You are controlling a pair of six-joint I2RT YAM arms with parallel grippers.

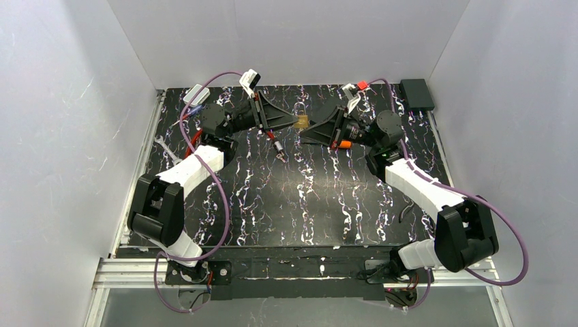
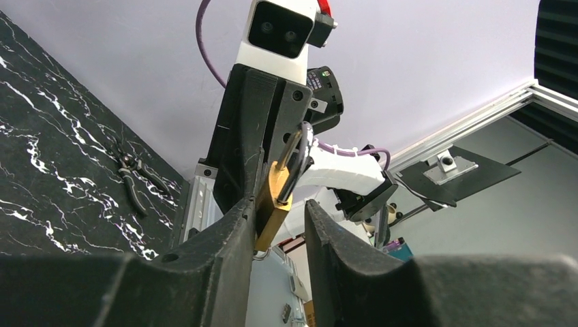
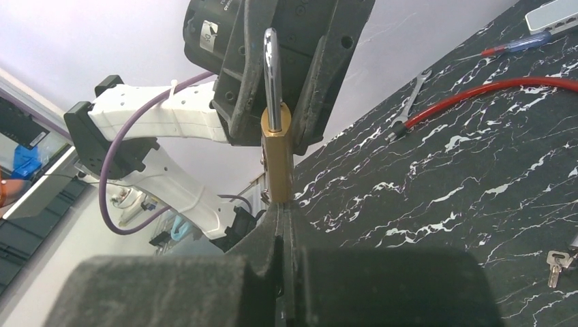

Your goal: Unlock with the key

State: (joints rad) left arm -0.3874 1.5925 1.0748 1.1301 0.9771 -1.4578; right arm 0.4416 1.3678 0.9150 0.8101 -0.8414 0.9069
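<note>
From above, you see both arms meeting over the far half of the table, the left pincer and right pincer tip to tip with the brass padlock lifted between them. The small silvery thing on the table just below them looks to be another key, lying untouched; the padlock's own key is already in its bottom, pinched by the right pincer. Your left wrist view settles what the top view cannot: the left pincer is released, one finger against the padlock's body and a clear gap to the other. This view does not show the key. Your right wrist view shows the right pincer clenched, with the padlock standing up from its tip and the shackle between the left pincer's two sides. It also shows the other key at lower right, flat on the table, apart from the red cable. I judge the right holds the lock aloft so the left can take it, leaving the right to turn the key.
</note>
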